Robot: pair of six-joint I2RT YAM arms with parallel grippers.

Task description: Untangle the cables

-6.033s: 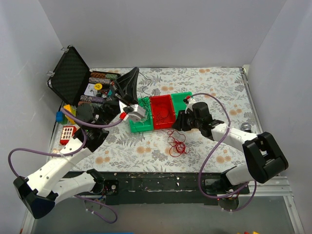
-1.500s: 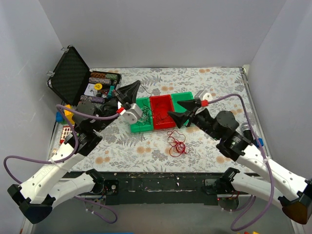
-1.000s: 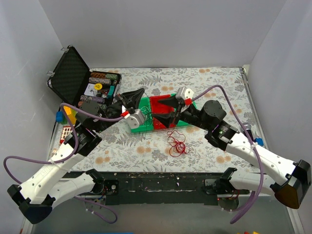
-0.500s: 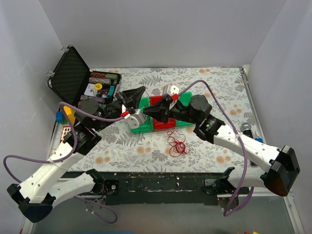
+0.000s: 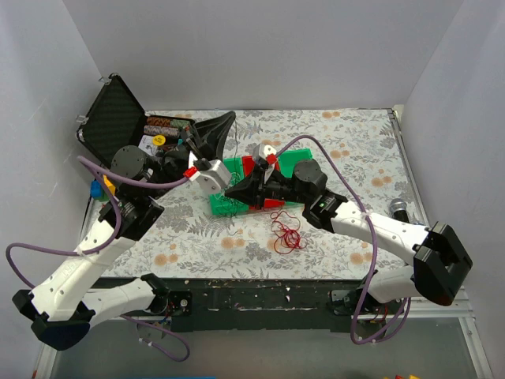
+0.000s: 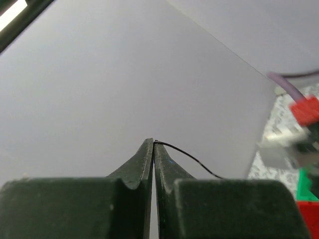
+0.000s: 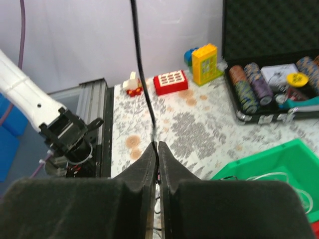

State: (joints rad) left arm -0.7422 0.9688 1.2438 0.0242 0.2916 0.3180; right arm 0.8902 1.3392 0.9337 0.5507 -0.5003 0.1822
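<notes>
Swung leftward since earlier, the right end effector point(image 7: 156, 145) now pinches the black strand point(image 7: 141, 64) that the left end effector point(image 6: 153, 144) also pinches; red cables point(image 5: 286, 235) lie on the worktop point(image 5: 355, 142). Hard pulling may snap it.

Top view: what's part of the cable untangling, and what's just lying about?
In the job:
- black cable, pinched in left gripper and right gripper
- red cable tangle on the table
- pale wires in green bin

Lying about:
- poker chip case
- yellow toy brick
- red toy brick
</notes>
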